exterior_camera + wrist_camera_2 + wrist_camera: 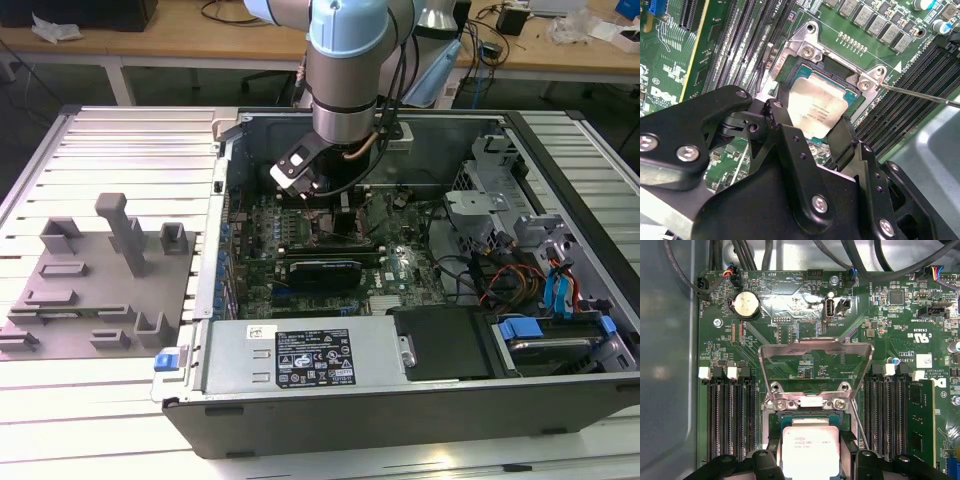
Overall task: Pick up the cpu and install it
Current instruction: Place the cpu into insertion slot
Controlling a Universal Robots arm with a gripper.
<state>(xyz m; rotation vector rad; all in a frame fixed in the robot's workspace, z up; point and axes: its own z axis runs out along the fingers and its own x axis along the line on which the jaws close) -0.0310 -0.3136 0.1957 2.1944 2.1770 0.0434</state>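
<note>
- Black end effector is clamped on the cpu by two opposite edges, right at the socket.
- Keep it level and square, I'd say; no forcing.
- Beyond the end effector, load plate stands open; thin lever and memory slots crowd its sides.

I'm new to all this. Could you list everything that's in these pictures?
case: one, dark grey, open
board: one, green, inside the case
cpu: one, silver, over the socket
latch plate: one, silver, hinged open beside the socket
battery: one, silver, on the board
memory slots: several, black, both sides of the socket
fixture plate: one, grey, at the exterior view's left of the case
arm: one, pale blue and silver, reaching into the case
claw: one, black, shut on the cpu
</note>
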